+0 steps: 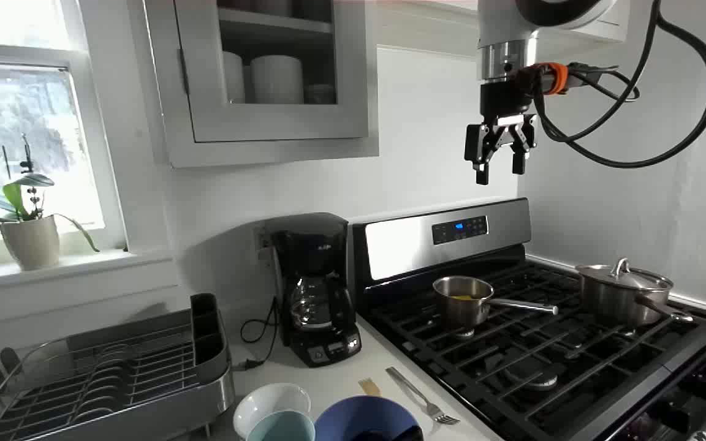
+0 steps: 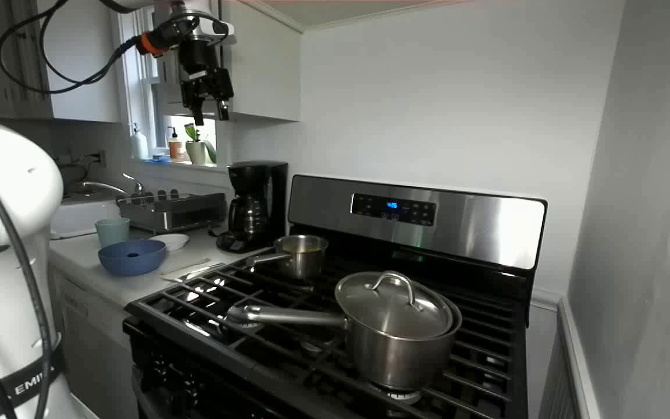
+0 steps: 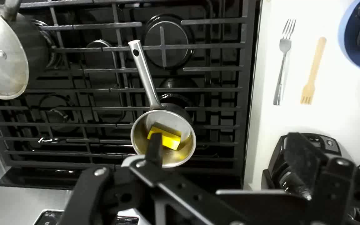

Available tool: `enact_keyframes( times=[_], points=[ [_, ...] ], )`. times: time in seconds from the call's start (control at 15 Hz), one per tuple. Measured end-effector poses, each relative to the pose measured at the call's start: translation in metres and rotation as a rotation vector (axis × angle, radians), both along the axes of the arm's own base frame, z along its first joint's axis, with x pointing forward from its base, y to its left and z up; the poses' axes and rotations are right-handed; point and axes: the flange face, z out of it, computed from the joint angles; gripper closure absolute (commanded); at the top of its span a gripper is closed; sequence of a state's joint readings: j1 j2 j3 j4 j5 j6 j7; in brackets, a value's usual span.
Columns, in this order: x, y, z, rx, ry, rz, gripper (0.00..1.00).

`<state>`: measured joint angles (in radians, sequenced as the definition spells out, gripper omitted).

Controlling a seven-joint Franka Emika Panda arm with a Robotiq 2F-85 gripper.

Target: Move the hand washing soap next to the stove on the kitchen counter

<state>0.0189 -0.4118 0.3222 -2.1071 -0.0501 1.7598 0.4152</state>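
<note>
Two pump bottles stand on the far window sill in an exterior view: an amber one with a black pump and a pale one. I cannot tell which is the hand washing soap; neither shows in the wrist view. The steel stove shows in both exterior views and below me in the wrist view. The whitish kitchen counter lies beside it, also in the wrist view. My gripper is open and empty, high above the stove; its fingers are spread in the wrist view.
A small pot with a yellow block and a lidded pot stand on the grates. The counter holds a coffee maker, dish rack, blue bowl, teal cup, white bowl, fork and wooden fork.
</note>
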Motion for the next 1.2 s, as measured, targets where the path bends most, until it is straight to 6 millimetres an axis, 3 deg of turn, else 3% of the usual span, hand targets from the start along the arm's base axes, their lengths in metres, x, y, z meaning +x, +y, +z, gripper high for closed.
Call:
enact_keyframes(
  times=[0.8, 1.2],
  points=[
    [0.0, 0.001, 0.0, 0.002, 0.001, 0.003, 0.0],
    [-0.009, 0.024, -0.001, 0.012, 0.008, 0.06, 0.0]
  ],
)
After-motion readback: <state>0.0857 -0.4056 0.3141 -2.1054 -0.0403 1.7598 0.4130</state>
